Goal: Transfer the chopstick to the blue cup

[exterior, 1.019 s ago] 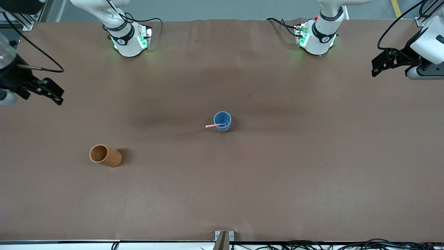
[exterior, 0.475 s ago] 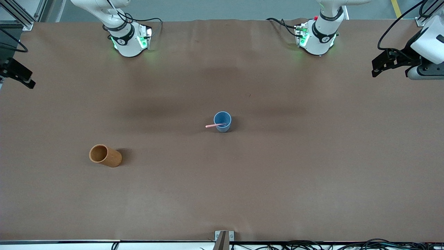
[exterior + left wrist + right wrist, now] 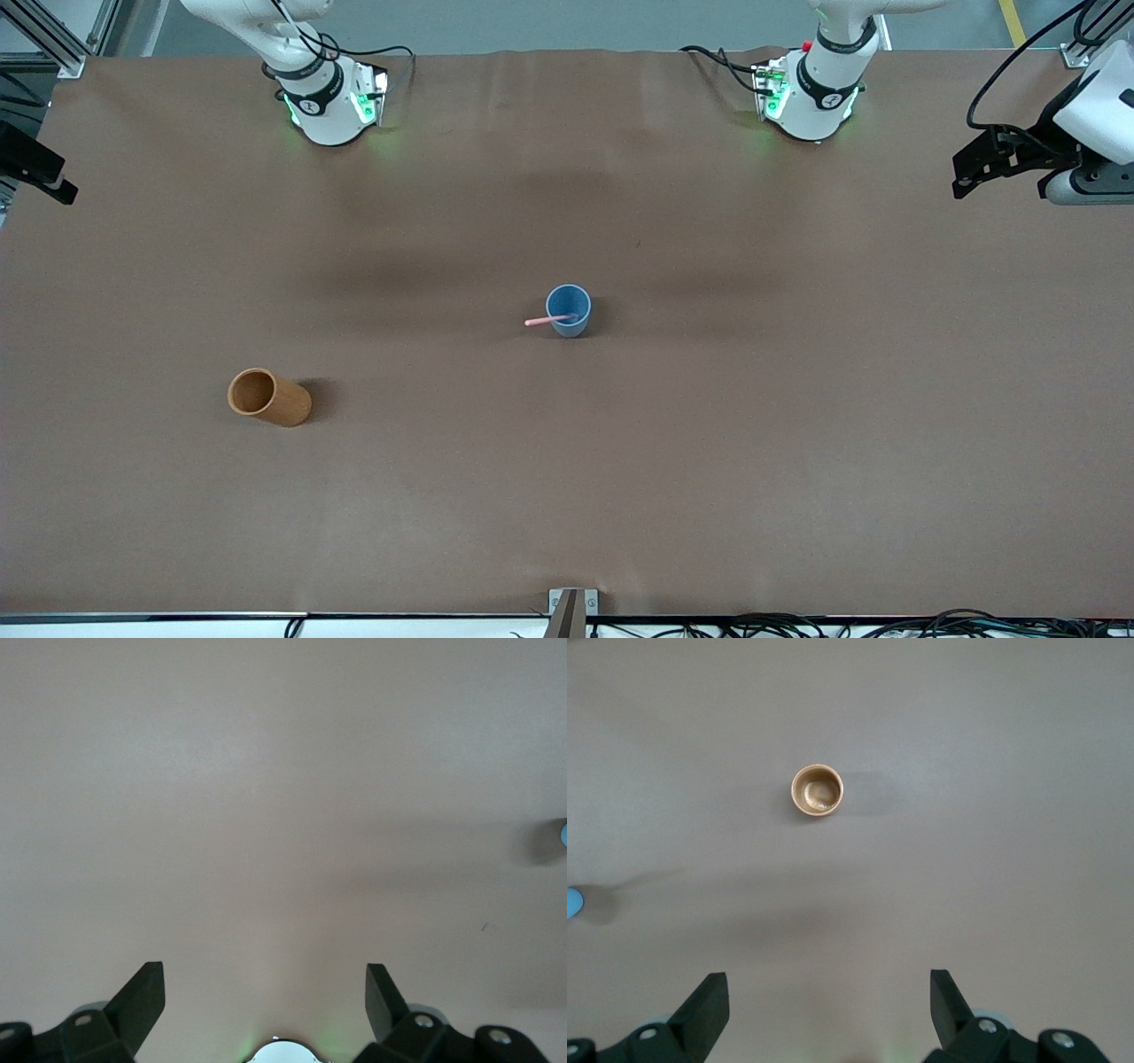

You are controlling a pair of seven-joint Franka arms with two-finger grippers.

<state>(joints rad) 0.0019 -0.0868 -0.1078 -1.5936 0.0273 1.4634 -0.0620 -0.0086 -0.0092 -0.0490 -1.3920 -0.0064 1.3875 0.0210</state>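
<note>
The blue cup [image 3: 568,310] stands upright mid-table. The pale-pink chopstick [image 3: 542,321] leans inside it, its free end poking over the rim toward the right arm's end of the table. My left gripper [image 3: 962,175] hovers open over the left arm's end of the table, far from the cup; its wrist view shows both fingers spread [image 3: 264,994] with nothing between them. My right gripper [image 3: 828,994] is open and empty, high over the right arm's end. In the front view only a black part of it [image 3: 37,168] shows at the edge.
An orange-brown cup [image 3: 268,397] stands nearer the front camera, toward the right arm's end; the right wrist view looks down into this orange-brown cup [image 3: 817,790]. A sliver of the blue cup [image 3: 563,833] shows at the edge of the left wrist view. Brown paper covers the table [image 3: 797,443].
My right gripper has drawn back toward the right arm's end of the table and mostly left the front view. The left gripper, cups and chopstick have hardly moved.
</note>
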